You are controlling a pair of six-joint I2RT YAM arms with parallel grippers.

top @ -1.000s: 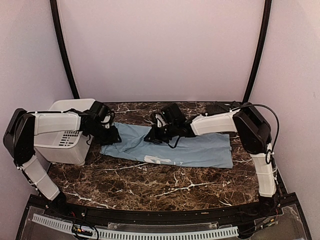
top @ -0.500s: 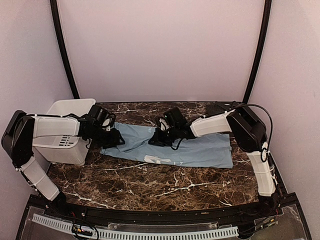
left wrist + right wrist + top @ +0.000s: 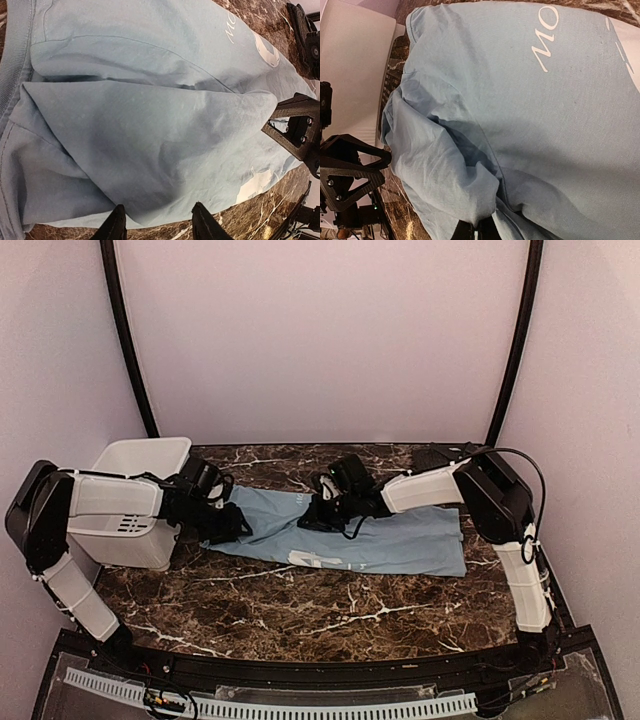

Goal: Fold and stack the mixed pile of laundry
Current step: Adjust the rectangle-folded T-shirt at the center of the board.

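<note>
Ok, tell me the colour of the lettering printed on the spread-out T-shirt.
White lettering on the light blue T-shirt; right wrist view.

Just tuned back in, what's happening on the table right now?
Both arms are working on the light blue T-shirt, which lies spread on the marble table beside the white bin. The right gripper is shut, pinching a gathered fold toward the shirt's far edge. The left gripper sits at the shirt's left end, fingers apart, straddling the fabric's edge without clamping it. No finished fold or stack shows yet.
</note>
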